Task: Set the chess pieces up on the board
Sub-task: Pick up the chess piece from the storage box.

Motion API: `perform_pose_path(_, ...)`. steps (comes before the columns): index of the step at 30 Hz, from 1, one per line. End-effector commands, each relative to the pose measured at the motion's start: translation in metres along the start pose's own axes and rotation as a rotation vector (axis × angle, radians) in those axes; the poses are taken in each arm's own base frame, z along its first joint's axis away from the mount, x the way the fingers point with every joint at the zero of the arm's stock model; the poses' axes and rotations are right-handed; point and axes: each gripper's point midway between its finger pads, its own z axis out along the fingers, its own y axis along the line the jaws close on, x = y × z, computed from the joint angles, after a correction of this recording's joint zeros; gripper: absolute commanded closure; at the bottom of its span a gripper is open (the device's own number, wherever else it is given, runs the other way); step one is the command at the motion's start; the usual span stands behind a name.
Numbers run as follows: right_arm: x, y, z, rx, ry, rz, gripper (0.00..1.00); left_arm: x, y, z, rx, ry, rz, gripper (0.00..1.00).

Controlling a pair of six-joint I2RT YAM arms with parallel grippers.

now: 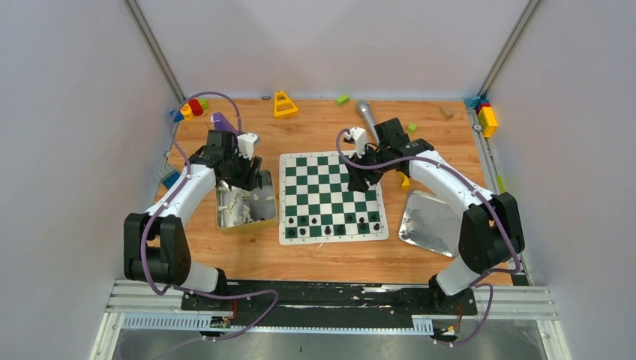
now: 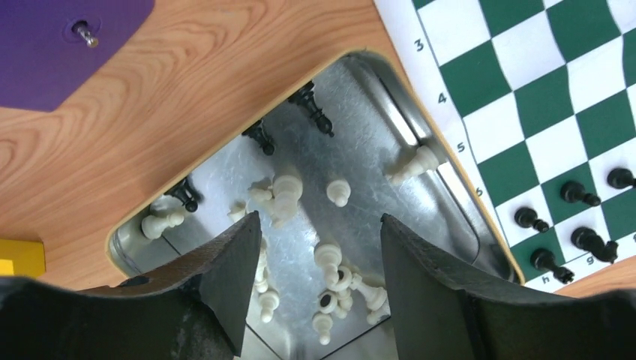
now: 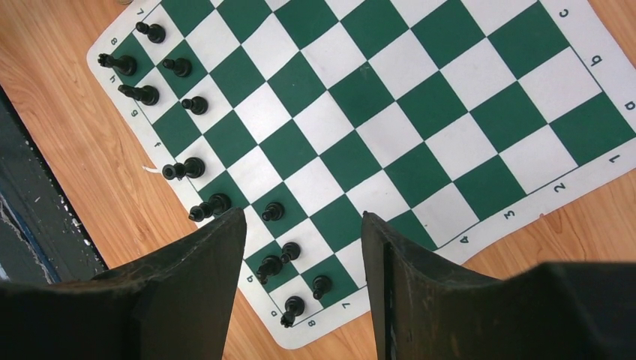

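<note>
The green and white board [image 1: 330, 187] lies flat in the middle of the table. Black chess pieces [image 1: 330, 225] stand on its two nearest rows, and the right wrist view shows them [image 3: 180, 67] upright along the board's edge. White chess pieces [image 2: 330, 262] lie jumbled in a metal tin [image 2: 375, 127] left of the board, with three black ones [image 2: 315, 109] at its far side. My left gripper [image 2: 315, 236] hovers open over the tin [image 1: 264, 214], nothing between its fingers. My right gripper [image 3: 300, 221] is open above the board's right side, also holding nothing.
A shiny tin lid [image 1: 427, 221] lies right of the board. A silver microphone [image 1: 366, 116], a yellow triangular toy [image 1: 284, 105], a purple block [image 1: 223, 120] and coloured blocks [image 1: 486, 116] sit along the back and sides. A yellow block [image 1: 405, 181] lies beside the right arm.
</note>
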Motion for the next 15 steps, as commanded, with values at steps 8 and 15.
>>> perform_pose_path(8,-0.005,-0.002,0.001,-0.005,-0.042,-0.013,0.42,-0.03,-0.004,0.024,-0.013,-0.011,-0.176,0.39)
perform_pose_path(15,-0.002,-0.002,0.0,-0.011,-0.04,-0.002,0.42,-0.02,-0.004,0.047,-0.015,0.029,-0.274,0.48)
